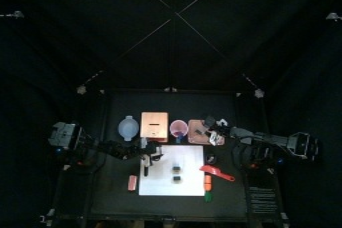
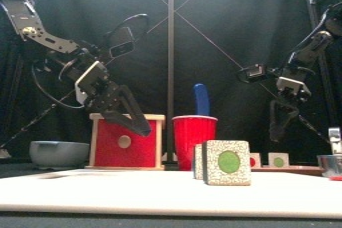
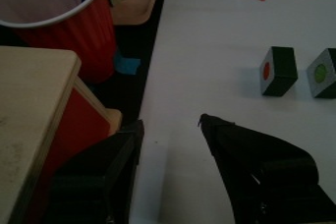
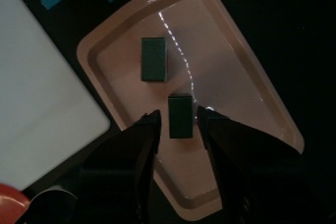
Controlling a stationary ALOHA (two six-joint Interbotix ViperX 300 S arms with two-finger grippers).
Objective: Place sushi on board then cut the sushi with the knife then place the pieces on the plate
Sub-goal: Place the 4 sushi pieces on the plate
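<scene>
Sushi [image 2: 227, 162] is already cut, as I read it. Two dark green pieces [image 4: 152, 58] lie on the pink plate [image 4: 237, 61], and the other two stand on the white board [image 3: 197, 61] near its middle, so about half the transfer is left.

My right hand [image 4: 180, 118] hangs low over the plate, jaws apart on either side of the nearer piece and not pinching it as far as I can see. My left hand [image 3: 170, 125] is spread and empty above the board, short of the pair there. The red knife [image 1: 214, 172] lies at the board's right edge.

On the plate, the pieces lie with their long sides roughly along its length, one beyond the other. On the board they stand upright one behind the other, each with a filling face turned to the front of the worktop [image 4: 296, 31].
</scene>
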